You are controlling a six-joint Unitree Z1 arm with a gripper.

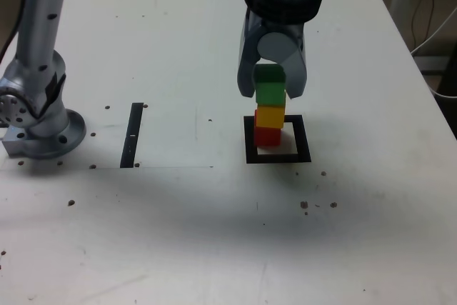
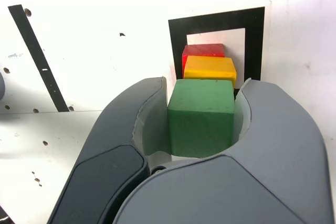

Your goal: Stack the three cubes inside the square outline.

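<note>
The green cube [image 1: 270,93] sits clamped between the two sides of the hand [image 1: 272,95], apparently resting on the yellow cube [image 1: 270,116], which tops the red cube [image 1: 268,136] inside the square outline [image 1: 278,156] on the worktop [image 1: 214,233]. Square the green cube over the yellow (the wrist view suggests a slight offset), confirm full contact, then open gently and lift straight up so neither side brushes the stack.
</note>
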